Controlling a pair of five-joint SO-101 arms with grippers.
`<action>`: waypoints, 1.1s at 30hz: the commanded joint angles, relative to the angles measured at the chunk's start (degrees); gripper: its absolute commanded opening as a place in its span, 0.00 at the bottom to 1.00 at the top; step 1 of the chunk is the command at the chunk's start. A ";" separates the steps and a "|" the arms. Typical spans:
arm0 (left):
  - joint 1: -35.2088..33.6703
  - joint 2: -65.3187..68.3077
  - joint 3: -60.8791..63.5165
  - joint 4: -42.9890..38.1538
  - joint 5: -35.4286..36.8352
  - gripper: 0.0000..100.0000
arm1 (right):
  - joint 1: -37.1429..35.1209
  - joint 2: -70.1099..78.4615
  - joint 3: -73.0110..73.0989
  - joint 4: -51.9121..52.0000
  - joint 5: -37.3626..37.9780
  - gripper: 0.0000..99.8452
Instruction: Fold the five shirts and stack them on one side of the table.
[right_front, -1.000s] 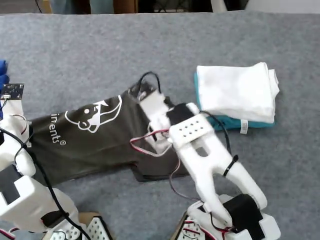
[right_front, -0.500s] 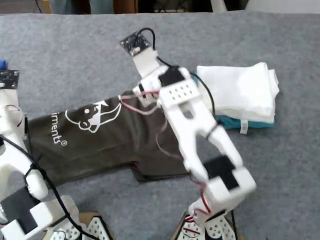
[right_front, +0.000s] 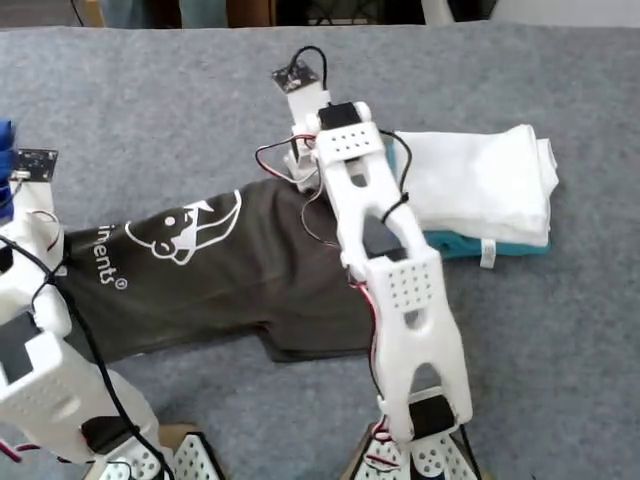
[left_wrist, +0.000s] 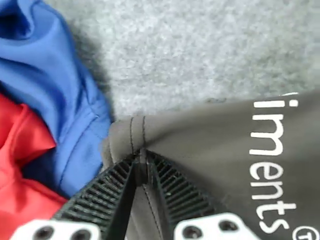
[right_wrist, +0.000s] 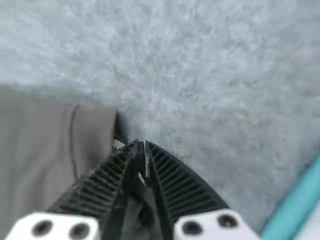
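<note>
Tension matters: on the table (right_front: 150, 100), the dark shirt (right_front: 220, 280) lies spread toward 8 o'clock. The left gripper (left_wrist: 141, 155) pinches its 9 o'clock hem and the right gripper (right_wrist: 141, 146) its 1 o'clock corner, so lift both evenly. Left wrist view adds a blue shirt (left_wrist: 55, 75) and a red shirt (left_wrist: 20, 165); high view, the folded stack (right_front: 475, 190).

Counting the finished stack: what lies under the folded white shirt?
A folded teal shirt lies under the white shirt; just its near edge and a strip along one side show. The rest is covered, so whether anything else sits between them cannot be seen.
</note>
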 joint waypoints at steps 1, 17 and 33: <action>-3.12 0.62 -3.47 1.05 -0.62 0.03 | 2.37 5.41 -12.62 3.87 -0.18 0.01; -4.26 0.26 -2.15 1.14 -5.19 0.03 | -1.41 9.45 -43.03 21.45 -0.35 0.01; -4.97 0.70 -2.07 0.97 -4.92 0.03 | -3.52 5.41 -16.66 18.11 -5.98 0.01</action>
